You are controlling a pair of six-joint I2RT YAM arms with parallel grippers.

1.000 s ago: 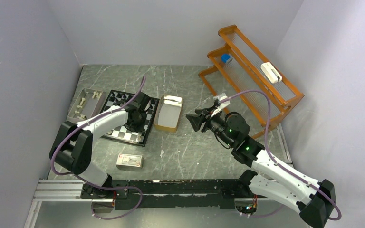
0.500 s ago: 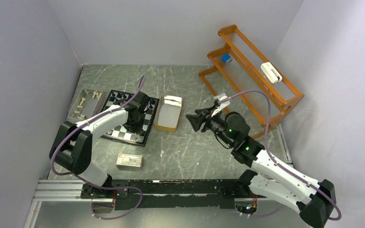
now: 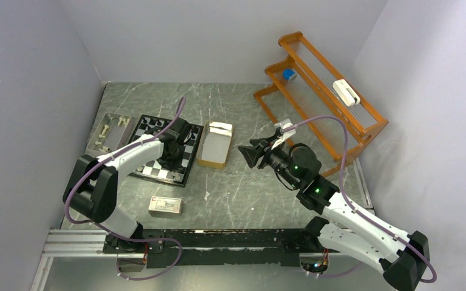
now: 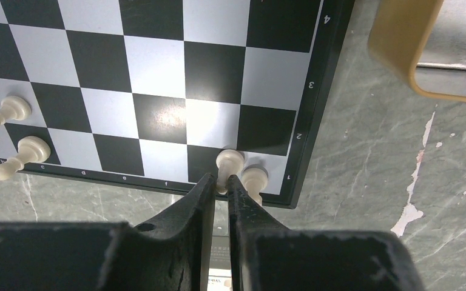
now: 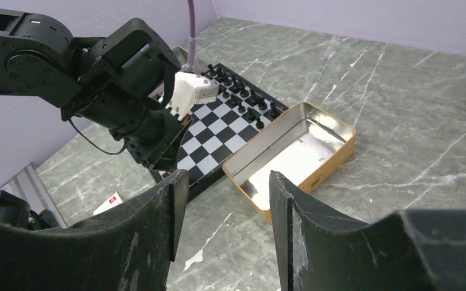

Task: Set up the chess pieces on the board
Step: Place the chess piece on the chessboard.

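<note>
grey tray (image 3: 114, 116) holding pale chess pieces (image 3: 122, 122), tan tin (image 3: 215, 147) beside board (image 3: 148, 170)

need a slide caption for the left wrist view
Left tool pinching a white piece at the board edge, a second white piece beside it
</note>
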